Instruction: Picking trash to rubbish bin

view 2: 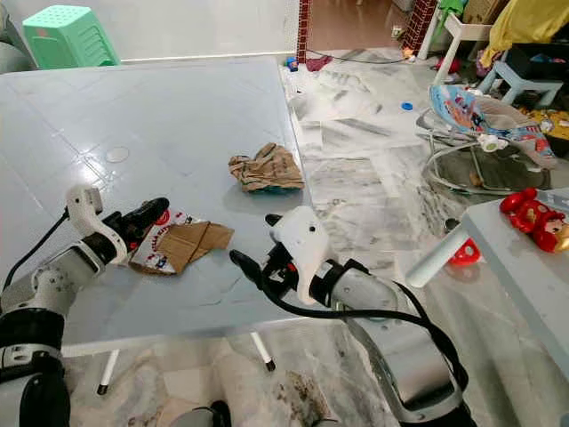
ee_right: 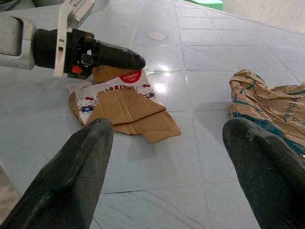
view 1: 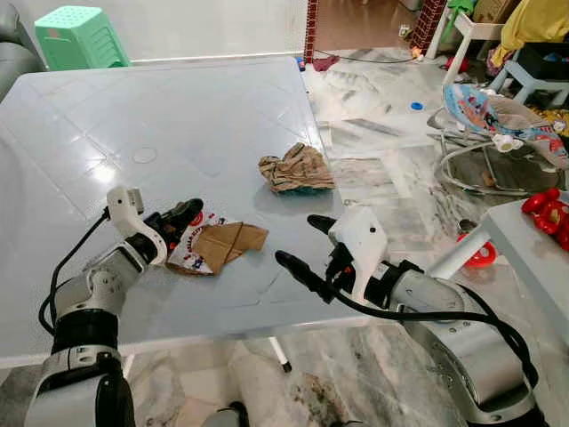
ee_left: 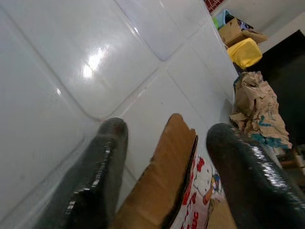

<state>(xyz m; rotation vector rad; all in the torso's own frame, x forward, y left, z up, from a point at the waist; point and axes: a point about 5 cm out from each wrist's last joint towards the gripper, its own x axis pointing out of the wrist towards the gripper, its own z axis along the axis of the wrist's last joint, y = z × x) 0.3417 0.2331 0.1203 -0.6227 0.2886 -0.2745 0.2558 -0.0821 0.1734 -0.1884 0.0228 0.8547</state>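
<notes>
A wide white worktop (view 1: 178, 116) spreads ahead of both claws and carries the trash. Beyond its far corner stands a green plastic stool (view 1: 78, 36). Out past the right claw, on the marble floor (view 1: 382, 142), sits a baby bouncer (view 1: 498, 120), and nearer that arm a small white table (view 1: 524, 240) holds a red toy (view 1: 549, 213).

The right claw (view 1: 300, 245) hovers over the near edge of the worktop with its two black fingers spread wide and nothing between them. Ahead of it, slightly to its right, lies a crumpled brown paper bag (ee_right: 267, 102), well clear of the fingertips.

The left claw (view 1: 182, 218) is low at the worktop, fingers parted around the edge of a flattened cardboard box (view 1: 213, 245) with red and white cartoon print. In the left wrist view the cardboard stands between the two fingers (ee_left: 102, 176), which are not pressed onto it. The box lies flat on the worktop, between the two claws and closer to the left one.
</notes>
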